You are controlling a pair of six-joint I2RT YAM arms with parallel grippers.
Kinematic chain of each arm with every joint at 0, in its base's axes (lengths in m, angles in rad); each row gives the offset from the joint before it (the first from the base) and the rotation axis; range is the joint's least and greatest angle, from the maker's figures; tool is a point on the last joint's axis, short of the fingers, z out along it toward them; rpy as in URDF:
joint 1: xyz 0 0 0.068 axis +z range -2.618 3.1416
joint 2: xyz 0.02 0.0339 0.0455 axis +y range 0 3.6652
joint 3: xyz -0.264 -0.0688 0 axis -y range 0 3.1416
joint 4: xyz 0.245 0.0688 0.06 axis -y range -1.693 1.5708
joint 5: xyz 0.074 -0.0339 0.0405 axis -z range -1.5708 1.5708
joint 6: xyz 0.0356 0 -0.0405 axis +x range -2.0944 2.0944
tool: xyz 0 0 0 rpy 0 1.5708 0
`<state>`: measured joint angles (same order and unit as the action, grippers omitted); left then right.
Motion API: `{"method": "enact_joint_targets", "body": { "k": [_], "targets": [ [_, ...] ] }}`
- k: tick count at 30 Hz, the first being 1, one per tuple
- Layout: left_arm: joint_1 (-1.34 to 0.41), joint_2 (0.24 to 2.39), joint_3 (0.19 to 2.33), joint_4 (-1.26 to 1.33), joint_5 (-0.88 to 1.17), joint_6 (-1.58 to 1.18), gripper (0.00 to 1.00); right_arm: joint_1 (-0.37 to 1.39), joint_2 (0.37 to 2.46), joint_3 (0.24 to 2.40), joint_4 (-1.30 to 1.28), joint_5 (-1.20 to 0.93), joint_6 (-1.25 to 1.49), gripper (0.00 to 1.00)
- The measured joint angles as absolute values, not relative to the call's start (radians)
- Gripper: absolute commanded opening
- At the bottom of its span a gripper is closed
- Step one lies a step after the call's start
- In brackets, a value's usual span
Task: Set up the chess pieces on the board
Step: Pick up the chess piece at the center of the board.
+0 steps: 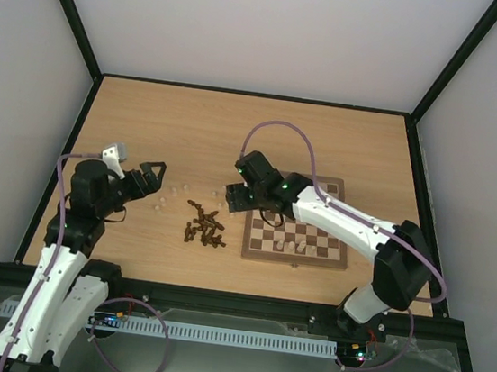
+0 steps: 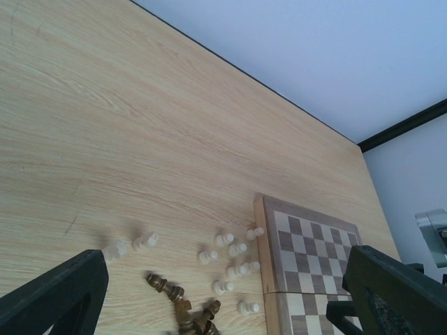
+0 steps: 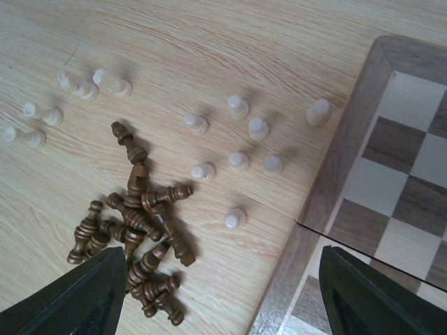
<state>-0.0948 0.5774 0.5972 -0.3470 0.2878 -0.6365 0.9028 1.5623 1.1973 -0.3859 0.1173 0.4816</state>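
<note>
The chessboard (image 1: 300,249) lies at the table's front right; it also shows in the left wrist view (image 2: 307,244) and right wrist view (image 3: 391,181). A few pale pieces (image 1: 299,246) stand on its near rows. A heap of dark brown pieces (image 1: 203,227) (image 3: 143,223) lies left of it. Several pale pieces (image 3: 237,160) (image 2: 230,262) stand between heap and board; a few more (image 1: 167,196) lie further left. My right gripper (image 1: 233,199) (image 3: 223,293) is open and empty above the pale pieces by the board's left edge. My left gripper (image 1: 152,177) (image 2: 223,293) is open and empty, raised left of the pieces.
The wooden table (image 1: 191,134) is bounded by black frame posts and grey walls. A purple cable (image 1: 282,131) loops above the right arm. A small clasp (image 1: 293,263) sits on the board's near edge.
</note>
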Motion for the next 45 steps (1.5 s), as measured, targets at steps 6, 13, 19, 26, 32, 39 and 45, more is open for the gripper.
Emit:
{"method": "enact_joint_targets", "body": {
  "k": [6,13,19,26,32,39,45],
  "targets": [
    [-0.095,0.652,0.597,-0.322,0.274,-0.635,0.80,0.903,1.621,1.254,-0.384,0.115,0.475,0.69],
    [-0.095,0.670,0.597,-0.320,0.260,-0.636,0.67,0.904,1.737,1.402,-0.386,0.085,0.465,0.64],
    [-0.095,0.637,0.607,-0.333,0.257,-0.635,0.88,0.915,1.882,1.533,-0.390,0.051,0.457,0.58],
    [-0.095,0.588,0.651,-0.390,0.243,-0.625,1.00,0.952,2.050,1.723,-0.414,0.024,0.452,0.57],
    [-0.095,0.548,0.681,-0.437,0.226,-0.613,1.00,0.969,2.154,1.839,-0.434,0.009,0.447,0.51],
    [-0.095,0.521,0.693,-0.465,0.216,-0.609,1.00,0.970,2.269,1.936,-0.474,0.015,0.444,0.45],
    [-0.095,0.513,0.696,-0.489,0.212,-0.608,0.99,0.970,2.341,1.986,-0.508,0.045,0.440,0.42]
  ]
}}
